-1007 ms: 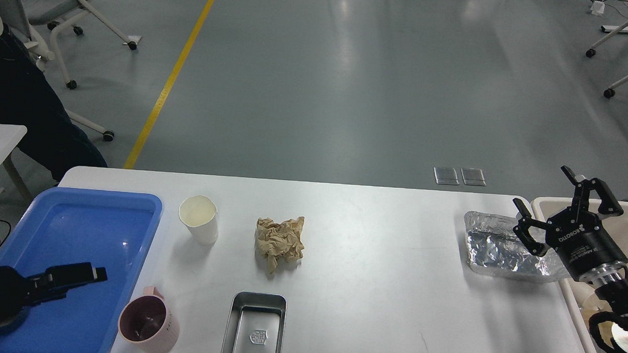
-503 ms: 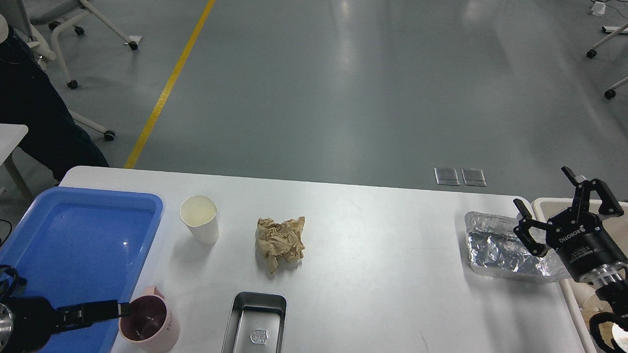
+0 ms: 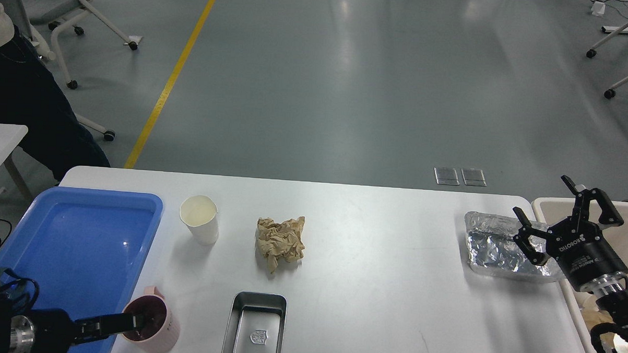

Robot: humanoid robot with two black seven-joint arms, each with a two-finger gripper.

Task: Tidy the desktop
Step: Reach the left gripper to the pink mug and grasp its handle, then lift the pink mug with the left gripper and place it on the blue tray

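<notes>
My left gripper (image 3: 131, 322) has swung off the blue plastic tray (image 3: 77, 225) over the last second and now sits at the near rim of the pink mug (image 3: 149, 327), its dark fingers reaching into or over the mouth; they run together in this view, so I cannot tell whether they are spread or pinching the rim. I judge this as the start of a grasp on the mug, probably to carry it to the tray just left of it. My right gripper (image 3: 558, 219) has barely shifted: it hangs with its fingers spread wide above the right end of the crumpled foil container (image 3: 505, 248), holding nothing, with the beige bin (image 3: 540, 205) just beyond. The desktop (image 3: 383, 283) is a broad white slab, smooth and faintly glossy with rounded corners, and everything I name lies on it except the bin at its right edge. Measured from the mug: the stainless steel tin (image 3: 256, 326), a shallow rectangular pan with rounded corners, lies just to its right; the white paper cup (image 3: 200, 226), upright and tapering, stands behind it; the wad of brown paper (image 3: 280, 242), soft and creased, lies behind and to the right.
</notes>
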